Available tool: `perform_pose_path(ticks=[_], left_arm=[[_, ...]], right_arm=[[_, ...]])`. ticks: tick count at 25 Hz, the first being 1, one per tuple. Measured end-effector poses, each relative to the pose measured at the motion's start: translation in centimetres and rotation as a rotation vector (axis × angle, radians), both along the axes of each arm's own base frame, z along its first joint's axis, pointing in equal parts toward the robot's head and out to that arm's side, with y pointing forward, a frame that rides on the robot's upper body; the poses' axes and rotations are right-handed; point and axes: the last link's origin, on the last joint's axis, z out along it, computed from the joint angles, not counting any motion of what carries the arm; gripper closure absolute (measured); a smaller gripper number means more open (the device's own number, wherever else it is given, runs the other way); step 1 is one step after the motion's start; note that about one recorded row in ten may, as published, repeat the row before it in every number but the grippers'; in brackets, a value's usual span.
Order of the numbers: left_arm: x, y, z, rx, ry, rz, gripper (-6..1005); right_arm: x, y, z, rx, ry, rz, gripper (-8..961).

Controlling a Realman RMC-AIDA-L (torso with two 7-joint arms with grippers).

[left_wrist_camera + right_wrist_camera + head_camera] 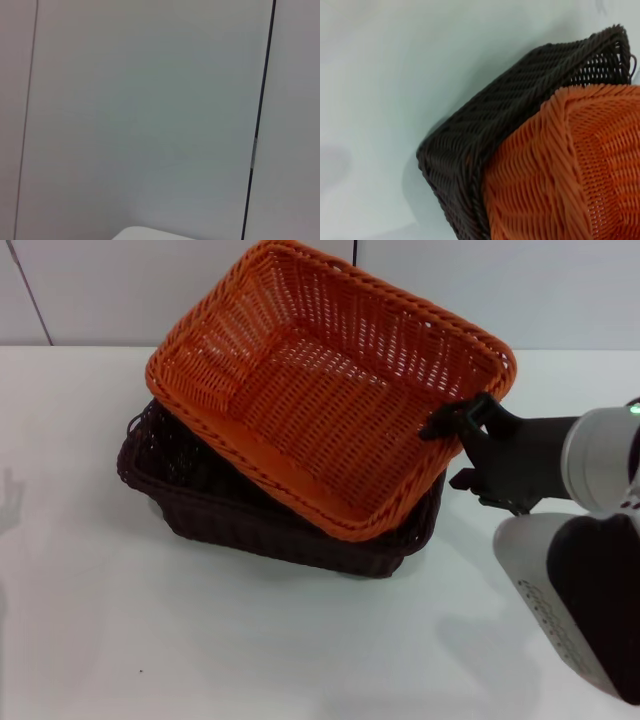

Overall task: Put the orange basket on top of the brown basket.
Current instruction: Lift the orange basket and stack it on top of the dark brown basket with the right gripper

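The orange basket (320,390) sits tilted on top of the brown basket (250,530), its near-left side low inside it and its far-right side raised. My right gripper (446,448) is opening at the orange basket's right rim, with one black finger (455,420) over the braided edge. The right wrist view shows a corner of the brown basket (485,130) with the orange basket (570,170) resting against and above it. My left gripper is out of sight; its wrist view shows only a wall.
The baskets stand on a white table (100,620) with a pale panelled wall (120,290) behind. My right arm's white forearm (580,600) fills the lower right corner.
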Motion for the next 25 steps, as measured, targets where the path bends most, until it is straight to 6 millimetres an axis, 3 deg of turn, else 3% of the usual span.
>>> perform_pose_path(ticks=[5,19,25], left_arm=[[0.2,0.6,-0.2,-0.019,0.006,0.000,159],[0.2,0.8,-0.2,-0.033,0.017,-0.003,159],[-0.1,0.5,-0.2,-0.035,0.017,0.006,159]], right_arm=[[-0.3,-1.0,-0.4,-0.017,0.015,0.009,405],[-3.2,-4.3,-4.6,-0.159,0.041,0.124,405],[-4.4,-5.8,-6.6,-0.229,0.136,0.099,405]])
